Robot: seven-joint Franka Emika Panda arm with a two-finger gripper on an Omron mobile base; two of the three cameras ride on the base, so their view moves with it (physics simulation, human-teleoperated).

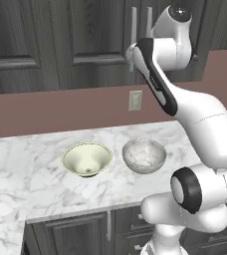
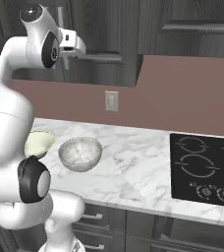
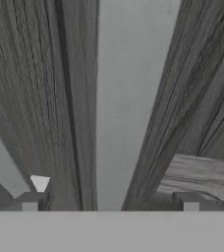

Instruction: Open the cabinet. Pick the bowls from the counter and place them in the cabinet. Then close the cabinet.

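The cabinet (image 1: 93, 35) is closed, its two doors flush, with two vertical silver bar handles (image 1: 134, 25) at the centre. My gripper (image 3: 111, 202) is up against the door, open, and its fingertips (image 3: 33, 201) stand on either side of one silver handle (image 3: 124, 98) without touching it. From the right base view the gripper (image 2: 79, 47) points at the door around the handle's middle. Two bowls sit side by side on the counter (image 1: 36, 189): the cream bowl (image 1: 87, 159) on the left, the marbled grey-white bowl (image 1: 144, 155) on the right.
A wall outlet (image 1: 135, 100) sits on the brown backsplash under the cabinet. A black cooktop (image 2: 205, 167) lies in the counter (image 2: 133, 167) to the right. Low dark cabinets (image 1: 80, 234) with short handles run under the counter's front edge.
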